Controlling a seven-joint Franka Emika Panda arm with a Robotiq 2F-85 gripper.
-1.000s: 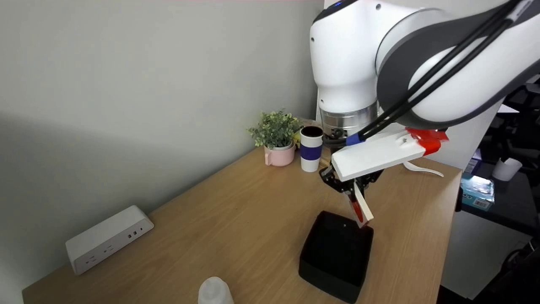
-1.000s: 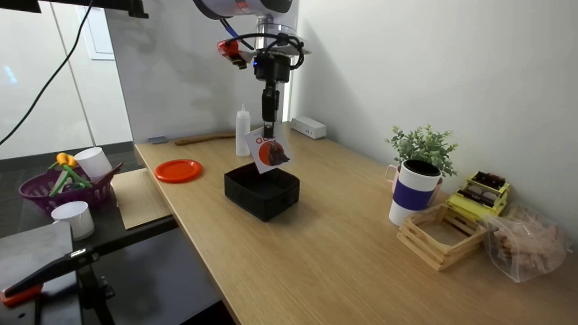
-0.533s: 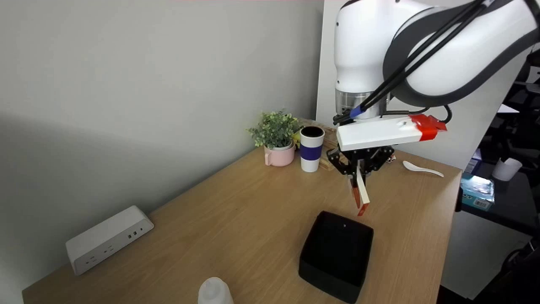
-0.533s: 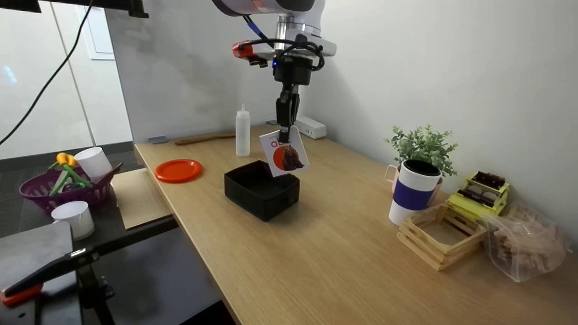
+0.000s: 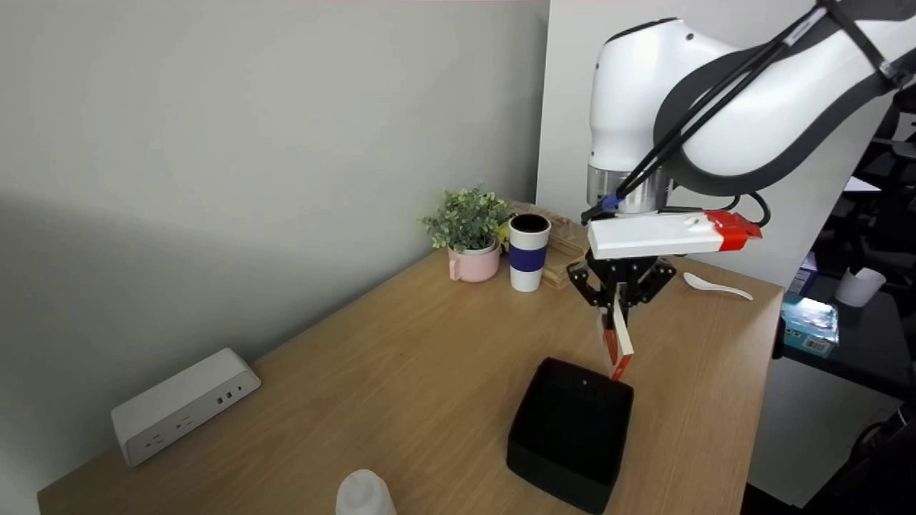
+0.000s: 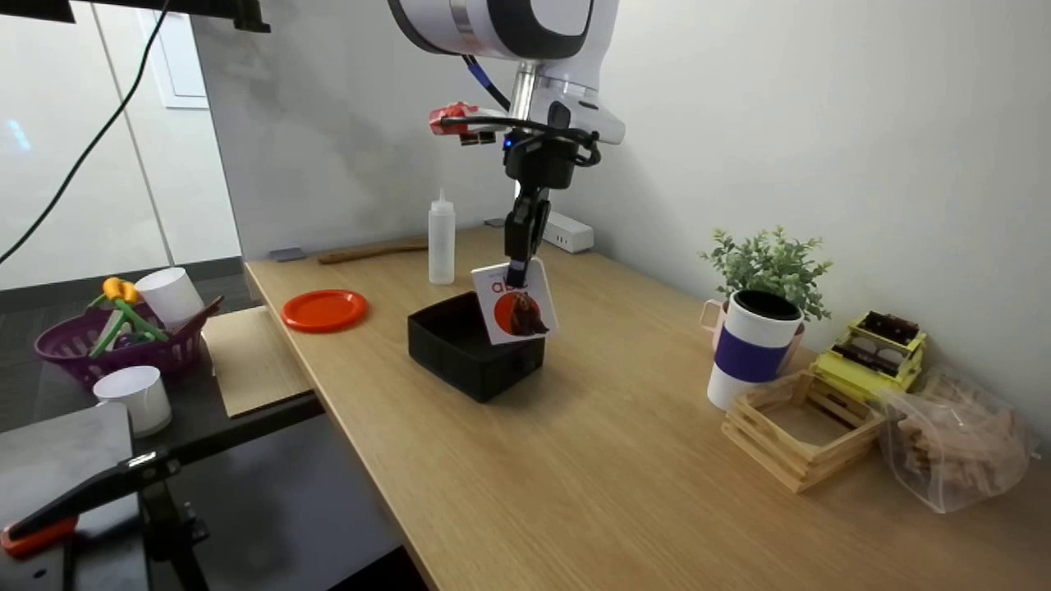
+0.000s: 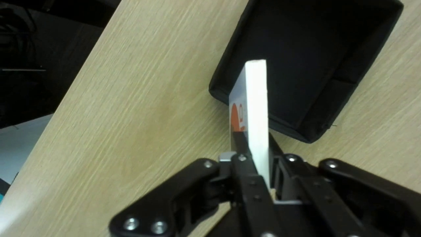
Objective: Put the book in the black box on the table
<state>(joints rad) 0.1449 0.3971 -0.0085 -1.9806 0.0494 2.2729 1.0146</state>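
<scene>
The book [image 6: 522, 315] is thin, white with a red-orange circle and a bear picture. My gripper [image 6: 516, 275] is shut on its upper edge and holds it near upright, slightly tilted. The gripper also shows in an exterior view [image 5: 617, 315], with the book [image 5: 618, 350] edge-on. The black box [image 6: 447, 361] stands open on the table [image 6: 624, 460]. The book's lower end overlaps one end of the box [image 5: 562, 465] in both exterior views; its exact height is unclear. In the wrist view the book [image 7: 257, 105] partly covers the near rim of the box [image 7: 358, 69].
A red plate [image 6: 324, 310] and a white squeeze bottle [image 6: 442, 242] stand beyond the box. A white-and-blue cup [image 6: 751, 353], a wooden crate [image 6: 788, 460] and a plastic bag [image 6: 956, 443] lie along the wall side. A white spoon [image 5: 715, 287] lies near the table's edge.
My gripper and the book have moved right in both exterior views, straightening up from a tilt. In the last half second they have come down. The black box has not moved.
</scene>
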